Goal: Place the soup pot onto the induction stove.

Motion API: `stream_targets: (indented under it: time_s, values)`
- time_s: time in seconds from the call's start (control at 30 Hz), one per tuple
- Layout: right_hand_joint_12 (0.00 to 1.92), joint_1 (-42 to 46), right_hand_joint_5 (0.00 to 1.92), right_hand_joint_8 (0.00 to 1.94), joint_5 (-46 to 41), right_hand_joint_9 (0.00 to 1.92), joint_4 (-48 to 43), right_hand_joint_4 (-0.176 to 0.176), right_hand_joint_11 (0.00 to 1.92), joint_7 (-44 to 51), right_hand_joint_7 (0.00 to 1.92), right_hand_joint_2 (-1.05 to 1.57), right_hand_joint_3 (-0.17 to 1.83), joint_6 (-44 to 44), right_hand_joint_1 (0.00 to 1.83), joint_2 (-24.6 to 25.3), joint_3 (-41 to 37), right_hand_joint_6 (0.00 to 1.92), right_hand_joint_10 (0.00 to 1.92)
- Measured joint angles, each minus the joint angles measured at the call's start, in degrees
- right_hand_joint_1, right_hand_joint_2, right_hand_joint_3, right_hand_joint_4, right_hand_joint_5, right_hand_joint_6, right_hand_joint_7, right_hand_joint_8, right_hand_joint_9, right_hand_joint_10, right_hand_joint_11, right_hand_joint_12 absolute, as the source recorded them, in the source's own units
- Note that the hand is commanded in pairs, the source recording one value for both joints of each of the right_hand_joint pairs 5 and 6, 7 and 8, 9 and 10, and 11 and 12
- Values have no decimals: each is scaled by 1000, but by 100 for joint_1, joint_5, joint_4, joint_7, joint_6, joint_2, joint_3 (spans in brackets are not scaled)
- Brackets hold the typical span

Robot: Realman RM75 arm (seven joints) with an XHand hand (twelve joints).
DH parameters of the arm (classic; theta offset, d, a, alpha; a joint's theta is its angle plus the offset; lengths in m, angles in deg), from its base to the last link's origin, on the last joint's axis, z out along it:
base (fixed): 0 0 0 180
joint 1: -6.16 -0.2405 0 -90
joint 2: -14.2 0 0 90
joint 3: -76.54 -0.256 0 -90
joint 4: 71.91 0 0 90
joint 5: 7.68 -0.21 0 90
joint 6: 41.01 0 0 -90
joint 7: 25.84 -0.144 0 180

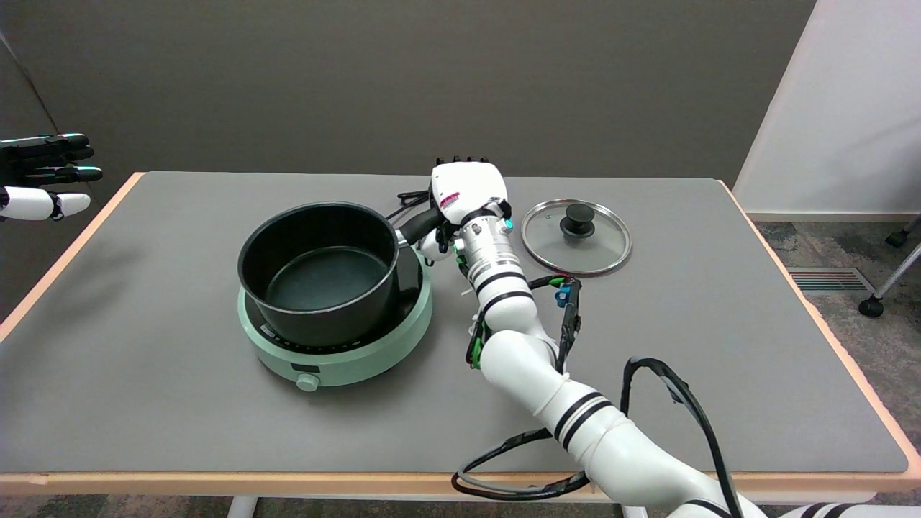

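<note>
- One soup pot (320, 272), black, stands on the induction stove (374, 345) on the left-middle part of the desk (144, 403). It sits toward the stove's far left, so a strip of the dark cooking surface shows at the right.
- The pot is open at the top and holds nothing that can be seen; only its dark floor shows inside.
- One black handle (419, 226) runs from the pot's rim to the right and far side, into the robot hand.
- One right robot hand (466, 191), white-backed, is at the outer end of that handle, fingers curled down around it; it has hold of the handle, though the fingertips themselves are hidden behind the hand.
- One induction stove, pale green and round, with a single knob (307, 382) on its near edge and a row of markings above it.
- One glass lid (576, 237) with a metal rim and a black knob lies flat on the desk just right of the robot hand, apart from the pot.
- One black cord (410, 198) lies on the desk behind the stove, near the hand.
- A second hand (44, 176) hangs in the air at the far left edge, off the desk.
</note>
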Motion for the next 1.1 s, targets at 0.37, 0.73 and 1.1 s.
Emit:
stream_targets:
  time_s: [0.37, 0.73, 1.1]
  values:
    - [1400, -8, 1400, 1400, -136, 1400, 110, -65, 1400, 151, 1400, 365, 1085, 259, 1134, 82, 102, 1400, 1400]
    - [1401, 88, 1401, 1401, -226, 1401, 127, -65, 1401, 383, 1401, 397, 1125, 547, 1152, 207, 239, 1401, 1401]
    - [1407, 240, 1407, 1407, -336, 1407, 70, -67, 1407, 626, 1407, 411, 1158, 852, 1152, 326, 307, 1407, 1407]
